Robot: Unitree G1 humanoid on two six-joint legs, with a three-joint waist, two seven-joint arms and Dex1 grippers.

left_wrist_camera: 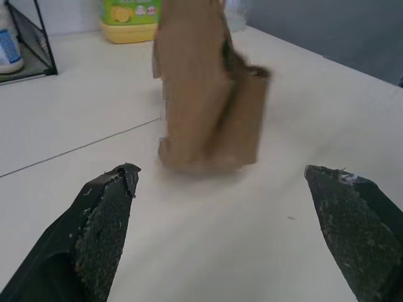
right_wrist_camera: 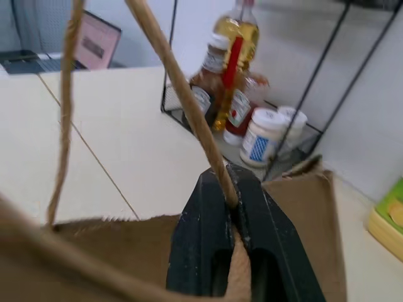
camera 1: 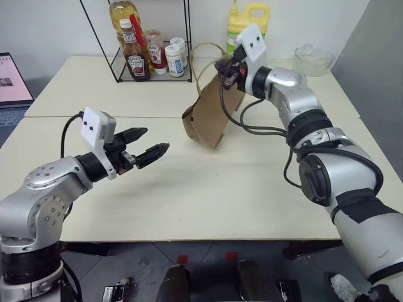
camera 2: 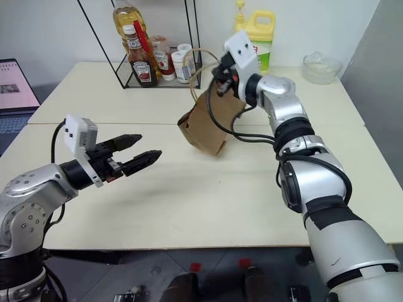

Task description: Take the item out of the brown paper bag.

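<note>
Nearest us, lower left of the frame, our left gripper point(camera 1: 143, 142) hangs over the table point(camera 1: 208, 195) with its fingers spread wide, nothing between them, pointing toward the brown paper bag point(camera 1: 211, 116) at upper centre.

Our right gripper point(camera 1: 225, 68) is pinched together on the bag's top edge, right at the cord handle point(right_wrist_camera: 182, 100); the wrist view shows the cord running down into the closed fingers. The bag hangs tilted, its bottom corner at or just off the tabletop; we cannot tell which.

We cannot see the bottle; we judge it sits inside, weighing the bag's low end.

Handling, as we judge it: the paper is light, soft and easily torn, and the cord is thin, so the grip on the rim is fair but no tugging. A small plastic bottle would be smooth, rounded, likely to slip; best taken across its body.

Room: open tabletop lies across the whole lower half. The wire rack point(camera 1: 154, 60) with its ketchup bottles point(camera 1: 135, 53) at upper left and the yellow jug point(camera 1: 252, 22) behind the bag crowd the far side.
</note>
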